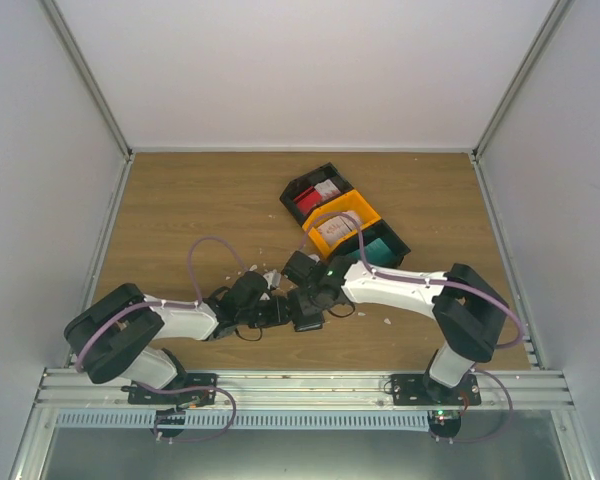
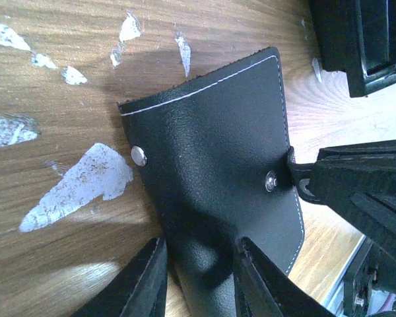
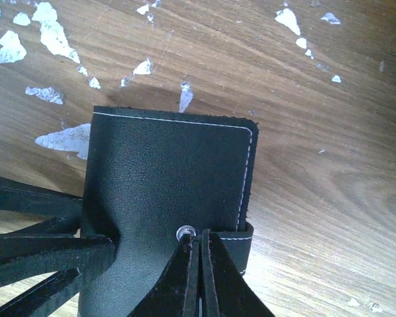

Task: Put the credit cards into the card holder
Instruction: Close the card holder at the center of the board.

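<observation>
The card holder (image 2: pixel 218 145) lies shut on the wooden tabletop (image 1: pixel 180 200), near the front and in the middle. Both arms meet there. It is black and bumpy, with a thin white sewn line along its edge. Two shiny round studs sit on its face.

The left claw (image 2: pixel 199 247) has the near end of the card holder between its two fingers. The right claw (image 3: pixel 197 239) comes in from the other side. Its fingers are almost together, pinching the little strap by the second stud (image 3: pixel 185 231).

From above, the two claws and wrists cover the card holder almost fully.

White chipped patches (image 2: pixel 79 185) are all over the wood around it, one big patch just beside its edge.

Farther back stand three small bins in a slanted row, touching each other. The black bin (image 1: pixel 302 181) holds the red-and-white cards (image 1: pixel 315 197). The yellow bin (image 1: pixel 367 212) holds a whitish card (image 1: pixel 342 226). The last bin (image 1: pixel 401 243) is black with a teal card (image 1: pixel 378 247) inside. The marks on the cards are too small to read. The right arm lies just in front of the bins.

A purple cable (image 1: pixel 195 255) loops up from the left arm.
</observation>
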